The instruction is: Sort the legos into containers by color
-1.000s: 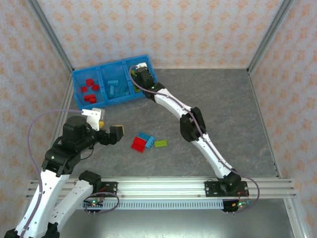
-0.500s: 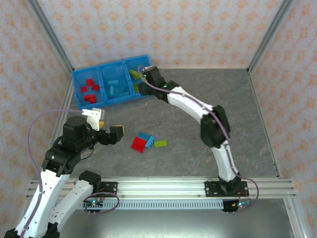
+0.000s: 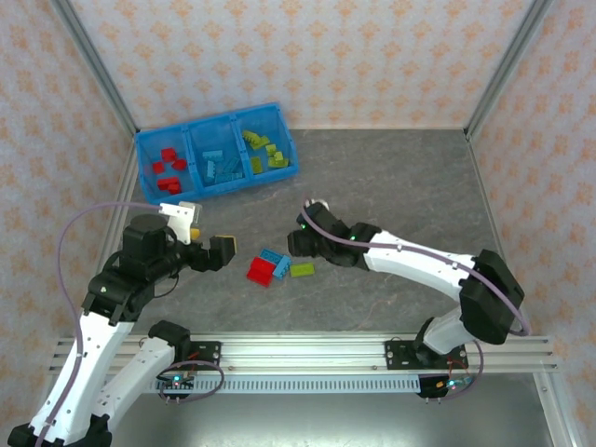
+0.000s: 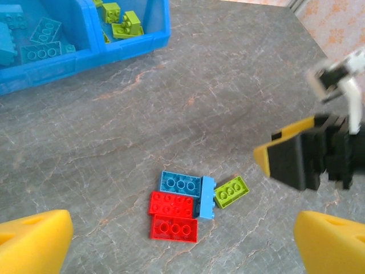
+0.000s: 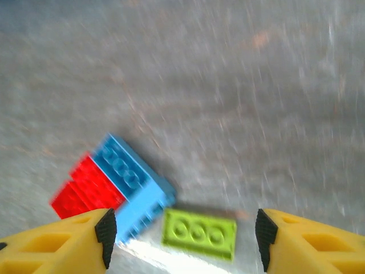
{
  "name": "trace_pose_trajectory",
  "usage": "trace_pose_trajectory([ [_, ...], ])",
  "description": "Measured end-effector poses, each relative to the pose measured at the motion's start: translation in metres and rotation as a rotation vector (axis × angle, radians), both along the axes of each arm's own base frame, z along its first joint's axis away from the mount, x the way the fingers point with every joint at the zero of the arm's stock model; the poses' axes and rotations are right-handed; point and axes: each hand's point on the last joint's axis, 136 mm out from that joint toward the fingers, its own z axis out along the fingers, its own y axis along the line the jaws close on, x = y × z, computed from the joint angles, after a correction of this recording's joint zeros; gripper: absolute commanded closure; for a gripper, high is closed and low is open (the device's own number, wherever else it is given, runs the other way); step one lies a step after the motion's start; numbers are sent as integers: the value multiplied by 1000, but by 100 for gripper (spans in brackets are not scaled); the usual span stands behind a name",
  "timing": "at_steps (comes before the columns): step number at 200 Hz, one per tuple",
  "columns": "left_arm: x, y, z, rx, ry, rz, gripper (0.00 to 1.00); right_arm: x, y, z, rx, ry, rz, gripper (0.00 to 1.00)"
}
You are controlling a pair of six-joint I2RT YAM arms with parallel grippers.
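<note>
The right arm lies low across the counter (image 3: 400,186); from its base at the lower right of the top view it bends at an elbow near the right side, and its forearm runs leftward toward the middle. The right hand (image 3: 296,244) sits just above and to the right of the loose legos (image 3: 276,266), with its jaws apart and nothing between them. Its own camera shows the right hand (image 5: 183,237) with the green brick (image 5: 199,233) lying flat on the counter between the yellow fingers (image 5: 80,240), and the blue brick (image 5: 131,177) and red brick (image 5: 91,188) to the left.

The left arm rises folded from the lower left; the left hand (image 3: 212,251) points right at the cluster from nearby and is wide open and empty. Its camera looks down on two red bricks (image 4: 173,216), two blue and one green (image 4: 231,191), touching in a clump.

The blue tray (image 3: 223,191) stands in the upper left, clear of the right hand but close to the left; red bricks are in its left compartment, light blue in the middle and yellow-green in the right.
</note>
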Motion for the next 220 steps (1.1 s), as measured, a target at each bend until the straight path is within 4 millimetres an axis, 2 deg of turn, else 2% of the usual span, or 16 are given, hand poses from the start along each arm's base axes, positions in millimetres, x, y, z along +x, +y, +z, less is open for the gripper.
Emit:
trace_pose_trajectory([
  [38,2,-4,-5,-3,27,-15,0,-24,11,-45,-70,121,20,14],
  [69,2,-4,-5,-3,28,-15,0,-31,11,-81,-146,187,36,16],
  [89,2,-4,-5,-3,25,-15,0,-32,9,-95,-177,209,38,17],
  [109,2,-4,-5,-4,25,-14,0,-33,8,-101,-192,218,41,18],
  [138,2,-4,-5,-3,25,-15,0,-29,14,-100,-181,206,48,22],
  [177,2,-3,-5,-3,25,-14,0,-25,12,-103,-224,204,37,34],
  [198,2,-3,-4,-3,25,-14,0,-24,13,-102,-223,196,34,44],
  [220,2,-3,-4,-3,25,-14,0,-18,17,-98,-204,167,27,46],
])
